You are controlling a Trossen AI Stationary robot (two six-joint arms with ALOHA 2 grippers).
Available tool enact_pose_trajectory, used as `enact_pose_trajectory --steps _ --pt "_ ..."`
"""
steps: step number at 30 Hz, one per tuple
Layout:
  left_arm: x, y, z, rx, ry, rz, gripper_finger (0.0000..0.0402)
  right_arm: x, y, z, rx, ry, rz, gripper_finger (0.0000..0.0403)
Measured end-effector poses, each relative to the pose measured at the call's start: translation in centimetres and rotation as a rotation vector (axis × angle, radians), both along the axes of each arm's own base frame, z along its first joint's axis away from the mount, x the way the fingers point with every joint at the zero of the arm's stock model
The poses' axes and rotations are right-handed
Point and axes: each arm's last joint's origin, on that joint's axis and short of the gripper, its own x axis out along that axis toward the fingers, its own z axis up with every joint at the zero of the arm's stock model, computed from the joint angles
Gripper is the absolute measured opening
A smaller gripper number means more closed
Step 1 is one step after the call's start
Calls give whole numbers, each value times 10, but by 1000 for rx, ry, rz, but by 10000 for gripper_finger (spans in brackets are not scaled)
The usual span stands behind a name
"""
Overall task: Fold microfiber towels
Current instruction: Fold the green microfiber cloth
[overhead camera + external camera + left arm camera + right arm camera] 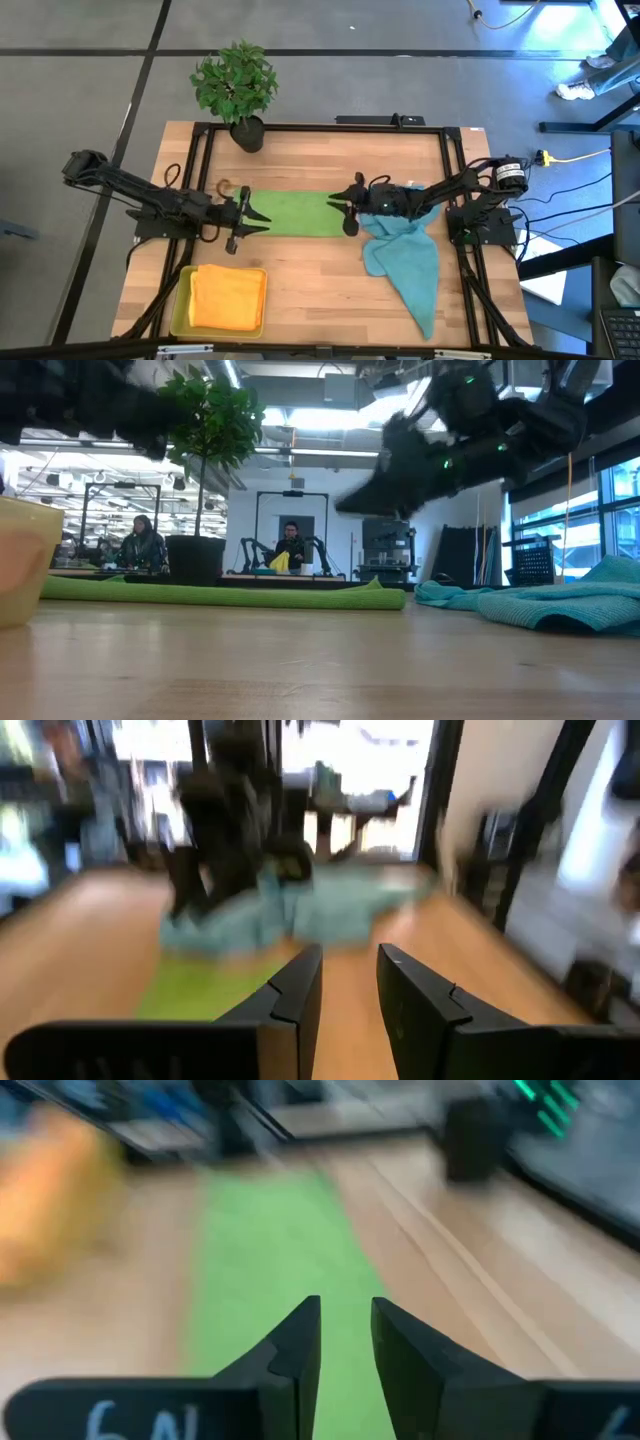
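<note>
A green towel [295, 213] lies folded into a long strip across the middle of the table, also seen in the low view [220, 595]. My left gripper [260, 220] hovers over the strip's left end, open, with nothing between its fingers [300, 995]. My right gripper [337, 205] hangs above the strip's right end [270, 1250], raised off the cloth in the low view [390, 490], and it too is open and holds nothing. A teal towel [405, 260] lies crumpled to the right, under the right arm. A folded orange-yellow towel [228, 298] rests in a yellow tray [183, 300].
A potted plant [237, 85] stands at the table's far edge, left of centre. The yellow tray sits at the near left corner. Bare wood shows between the tray and the teal towel. People sit in the room beyond the table [290, 545].
</note>
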Motion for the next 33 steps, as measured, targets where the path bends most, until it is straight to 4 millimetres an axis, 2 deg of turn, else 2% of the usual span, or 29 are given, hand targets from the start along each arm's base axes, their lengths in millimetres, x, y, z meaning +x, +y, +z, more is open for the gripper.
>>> enact_pose_trajectory --steps 4,8,13,17,27,33 --pt "6 2 4 19 228 70 90 7 -7 2 -4 197 -82 94" --pt "14 2 7 33 264 154 90 20 -3 11 1 341 -16 94" --pt "21 3 -5 34 338 202 90 19 -5 13 8 540 -22 94" --pt "24 10 -17 -53 441 171 90 17 -12 13 15 578 -41 94" --pt "16 31 -35 -162 662 264 90 14 -35 9 101 590 -62 94" --pt "9 38 -41 -214 752 321 89 14 -38 8 122 576 -44 94"
